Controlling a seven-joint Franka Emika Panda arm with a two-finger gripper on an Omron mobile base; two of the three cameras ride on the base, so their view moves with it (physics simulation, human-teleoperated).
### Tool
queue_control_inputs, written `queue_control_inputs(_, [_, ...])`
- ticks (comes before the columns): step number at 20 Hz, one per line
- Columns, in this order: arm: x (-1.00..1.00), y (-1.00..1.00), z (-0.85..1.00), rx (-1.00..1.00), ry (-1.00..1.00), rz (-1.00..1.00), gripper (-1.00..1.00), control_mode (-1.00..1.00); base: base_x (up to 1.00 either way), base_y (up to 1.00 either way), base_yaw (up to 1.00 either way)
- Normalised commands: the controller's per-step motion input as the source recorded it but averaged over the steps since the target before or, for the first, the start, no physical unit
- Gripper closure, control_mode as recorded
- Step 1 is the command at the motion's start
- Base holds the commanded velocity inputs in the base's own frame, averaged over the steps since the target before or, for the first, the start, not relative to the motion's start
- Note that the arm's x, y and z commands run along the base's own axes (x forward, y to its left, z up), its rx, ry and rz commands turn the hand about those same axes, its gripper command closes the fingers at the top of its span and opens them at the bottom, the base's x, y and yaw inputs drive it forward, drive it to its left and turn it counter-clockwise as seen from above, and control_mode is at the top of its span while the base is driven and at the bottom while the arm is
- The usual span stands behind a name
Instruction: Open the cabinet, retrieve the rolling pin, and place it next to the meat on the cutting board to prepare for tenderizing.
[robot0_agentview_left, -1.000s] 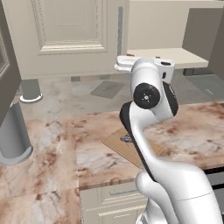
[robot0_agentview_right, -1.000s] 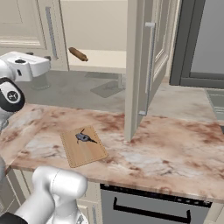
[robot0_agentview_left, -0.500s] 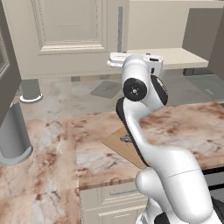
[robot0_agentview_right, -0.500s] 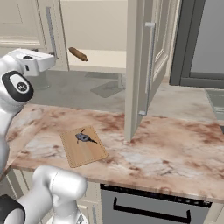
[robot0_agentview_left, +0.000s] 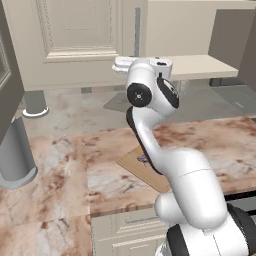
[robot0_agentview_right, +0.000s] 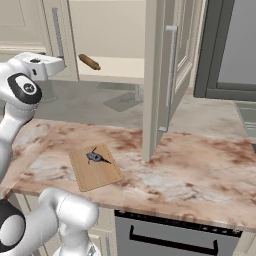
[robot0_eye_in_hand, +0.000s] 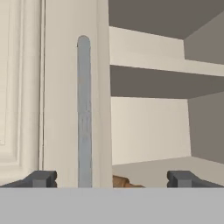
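Brown and wooden, the slim rolling pin (robot0_agentview_right: 89, 62) lay on the pale inner shelf (robot0_agentview_right: 120, 69) of the large cream wall cabinet (robot0_agentview_left: 80, 40), near the shelf's left end as the right base view showed it; in my hand view just one brown end (robot0_eye_in_hand: 121, 181) peeked up beside the shut left door. My gripper (robot0_eye_in_hand: 111, 179) was spread as wide as it goes, holding nothing, and it pointed at the cabinet's open half with the long grey bar handle (robot0_eye_in_hand: 84, 113) of the left door standing between my two dark fingertips (robot0_eye_in_hand: 41, 178).

I judged the first step unfinished: the right raised-panel door (robot0_agentview_right: 161, 75) stood swung out over the counter, but the left door was still shut. The pin was not yet touched. What remained was to open the left door, go in, close on the pin, carry it out and down, and set it beside the small grey-blue lump of meat (robot0_agentview_right: 96, 157), which rested on the thin tan wooden cutting board (robot0_agentview_right: 95, 167) at the front of the marbled counter (robot0_agentview_right: 200, 170), well apart from the shelf.
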Motion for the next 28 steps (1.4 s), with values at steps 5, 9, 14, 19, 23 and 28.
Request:
queue_control_inputs(5, [0.24, 0.02, 0.0, 0.0, 0.0, 0.0, -1.0, -1.0, 0.0, 0.0, 0.0])
queue_control_inputs(9, [0.23, 0.0, 0.0, 0.0, 0.0, 0.01, -1.0, -1.0, 0.0, 0.0, 0.0])
queue_control_inputs(14, [0.28, 0.0, 0.0, 0.0, 0.0, 0.01, -1.0, -1.0, 0.0, 0.0, 0.0])
queue_control_inputs(19, [0.39, 0.0, 0.0, 0.0, 0.0, 0.01, -1.0, -1.0, 0.0, 0.0, 0.0])
queue_control_inputs(23, [0.41, 0.01, 0.0, 0.0, 0.0, 0.01, -1.0, -1.0, 0.0, 0.0, 0.0])
queue_control_inputs(28, [0.43, 0.04, -0.04, 0.0, 0.0, 0.0, -1.0, -1.0, 0.0, 0.0, 0.0])
